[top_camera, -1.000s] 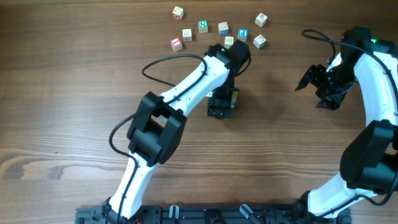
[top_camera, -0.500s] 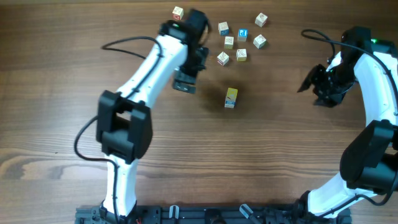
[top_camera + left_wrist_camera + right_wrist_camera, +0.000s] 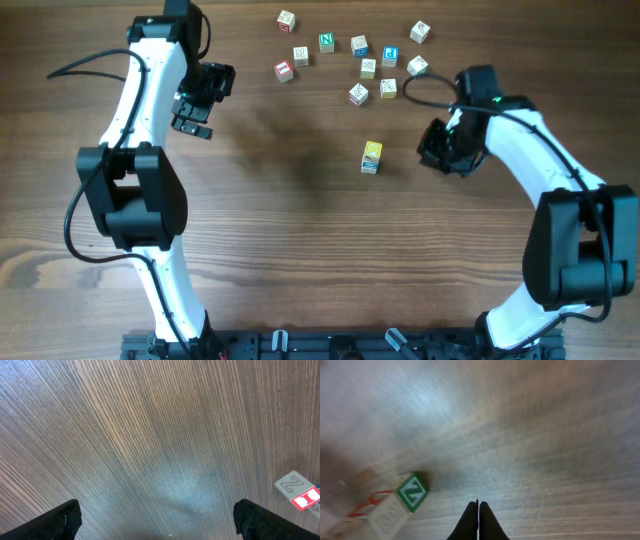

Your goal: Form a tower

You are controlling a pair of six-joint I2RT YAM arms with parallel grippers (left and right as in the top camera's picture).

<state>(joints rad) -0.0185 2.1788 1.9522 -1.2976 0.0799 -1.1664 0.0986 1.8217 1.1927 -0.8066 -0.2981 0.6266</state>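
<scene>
Your right gripper (image 3: 436, 152) has its jaws pressed fully together with nothing between them. The wrist view shows both fingers (image 3: 486, 521) meeting over bare wood. The tower (image 3: 372, 157), yellow face up with blue on its side, stands upright near those jaws on their inboard side, not touching. In the blurred wrist view, a block with a green N face (image 3: 412, 491) shows left of the fingertips. Your left gripper (image 3: 157, 512) is spread wide and empty above the table (image 3: 150, 435), well apart from the tower. A red-faced cube (image 3: 300, 492) sits outside the finger at the view's right. Loose cubes (image 3: 360, 55) lie beyond both jaws.
</scene>
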